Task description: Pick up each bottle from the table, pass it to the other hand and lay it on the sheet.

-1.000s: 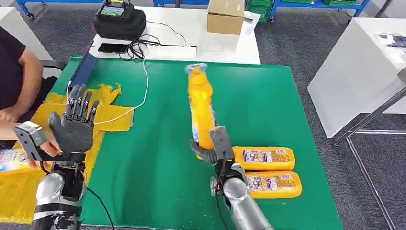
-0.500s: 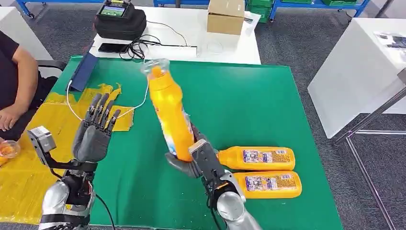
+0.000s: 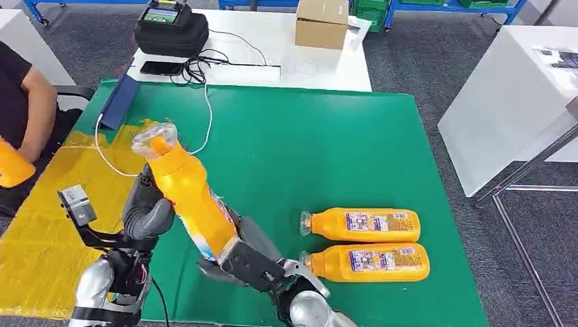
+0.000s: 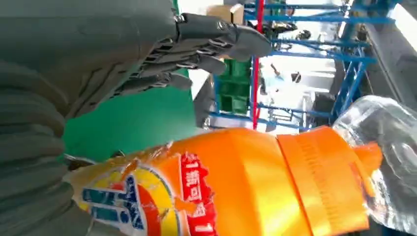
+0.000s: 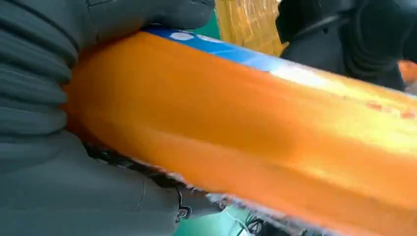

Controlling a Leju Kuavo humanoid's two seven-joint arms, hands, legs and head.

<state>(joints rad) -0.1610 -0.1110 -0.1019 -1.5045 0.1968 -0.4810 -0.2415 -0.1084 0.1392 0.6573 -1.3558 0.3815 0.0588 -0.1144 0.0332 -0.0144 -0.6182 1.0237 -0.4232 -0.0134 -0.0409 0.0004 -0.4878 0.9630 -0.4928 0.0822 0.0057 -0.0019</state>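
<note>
Right hand (image 3: 235, 262) is gripping the lower body of an orange bottle (image 3: 187, 194), holding it tilted, clear cap end up and leaning toward the robot's left, above the green table (image 3: 327, 150). Right wrist view: the bottle (image 5: 255, 142) is lying across the palm of the right hand (image 5: 59, 147), thumb over it.

Left hand (image 3: 146, 208) is sitting against the bottle's upper half, thumb curling toward its side. Left wrist view: the fingers (image 4: 206, 49) are extending apart above the bottle (image 4: 236, 187), not wrapped round it, so I cannot tell whether this hand is grasping yet.

The held bottle is hanging over the near left part of the table, just beside the edge of the yellow sheet (image 3: 48, 225).

Two more bottles (image 3: 361, 225) (image 3: 371, 262) are lying side by side on the table at the right, caps pointing left, well apart from the sheet.

A person (image 3: 20, 102) is sitting at the far left beside the sheet, with something orange (image 3: 12, 167) at the picture's edge
</note>
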